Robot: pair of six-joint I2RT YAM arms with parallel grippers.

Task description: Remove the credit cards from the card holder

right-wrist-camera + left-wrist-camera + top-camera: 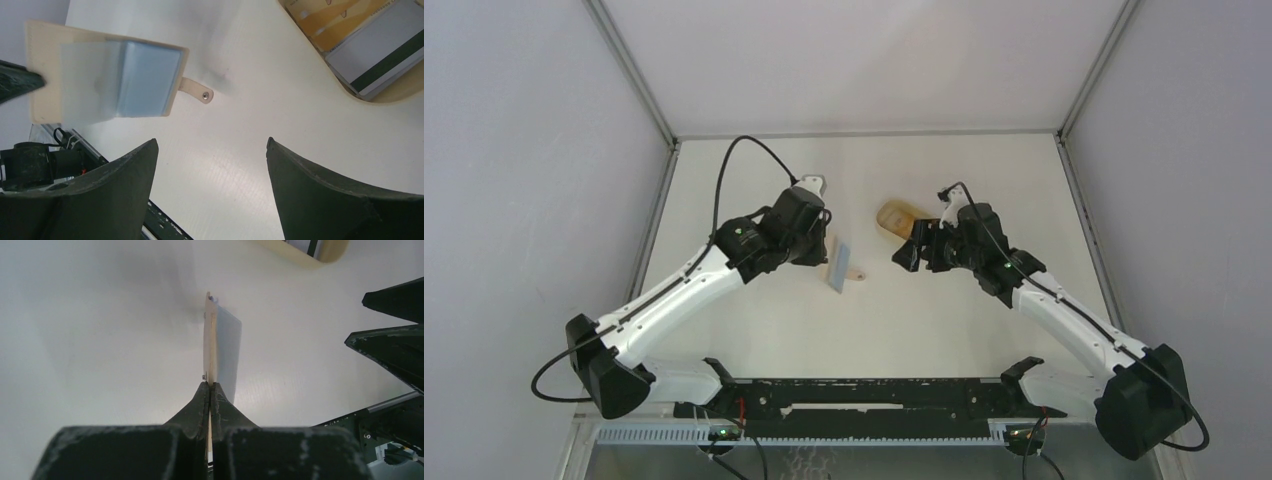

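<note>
Left gripper (pixel 210 388) pinching card holder (pixel 210 340) edge-on, long axis pointing straight out

Robotics lab test booth, pale panel walls (pixel 514 150) around a white table (pixel 874 325), metal struts (pixel 632 72) stood at 11 and 1 o'clock, twin robot arms (pixel 674 293) flanked a black rail (pixel 864 392) at 6 o'clock.

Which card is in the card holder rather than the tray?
The pale blue card, tucked in the tan card holder pinched by the left gripper. The yellow card and the grey-white striped card lie in the oval tray.
</note>
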